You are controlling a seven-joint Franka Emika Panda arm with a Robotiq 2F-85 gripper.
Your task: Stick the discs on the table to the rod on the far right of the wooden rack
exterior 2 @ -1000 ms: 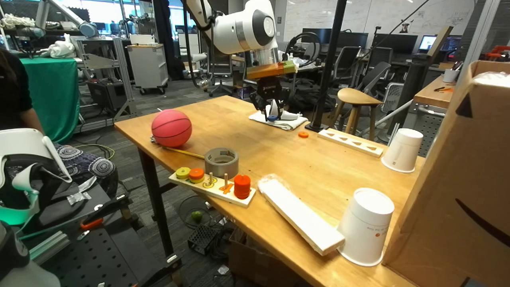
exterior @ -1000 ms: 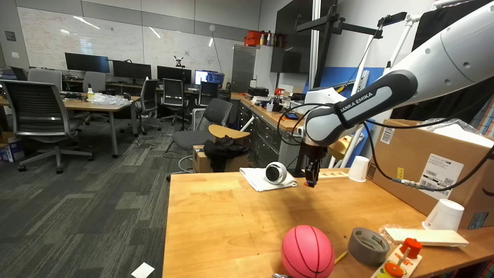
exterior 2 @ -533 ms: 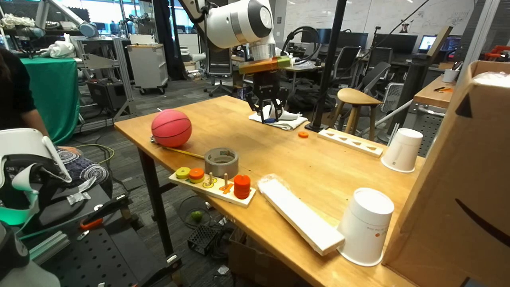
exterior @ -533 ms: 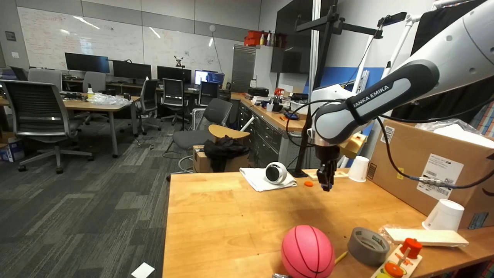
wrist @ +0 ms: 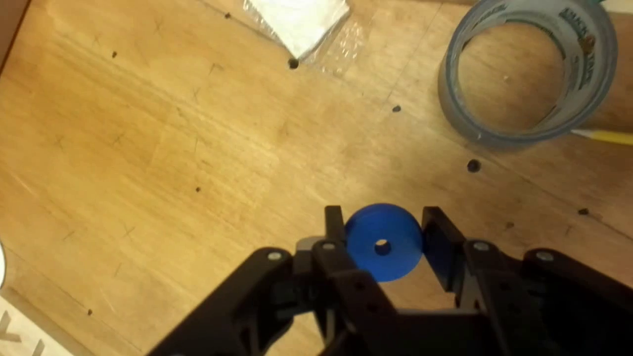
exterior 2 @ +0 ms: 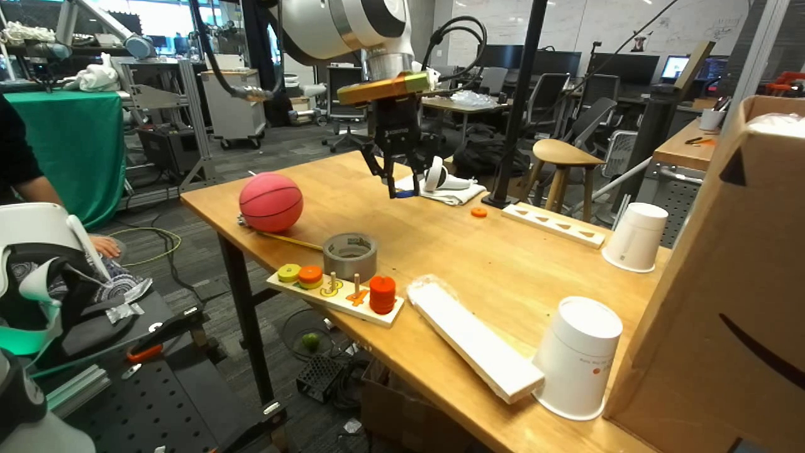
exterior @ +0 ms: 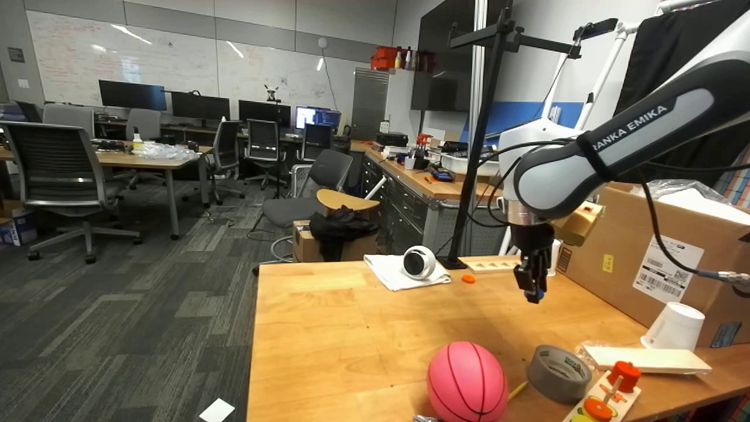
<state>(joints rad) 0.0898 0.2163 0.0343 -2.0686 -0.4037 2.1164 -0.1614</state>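
Your end effector (exterior 2: 404,190) held the blue disc (wrist: 384,231) above the worktop (exterior 2: 440,242), where the orange disc (exterior 2: 478,212) sat near the triangle-slotted strip (exterior 2: 553,229) and the wooden rack (exterior 2: 343,298) beside the duct tape roll (exterior 2: 350,269).

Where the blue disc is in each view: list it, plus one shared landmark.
In an exterior view: blue disc, lower right.
In an exterior view: blue disc, just above centre.
Wrist view: blue disc, below and right of centre, in the gripper.
Landmark: tape roll, further down in both exterior views, upper right in the wrist view.
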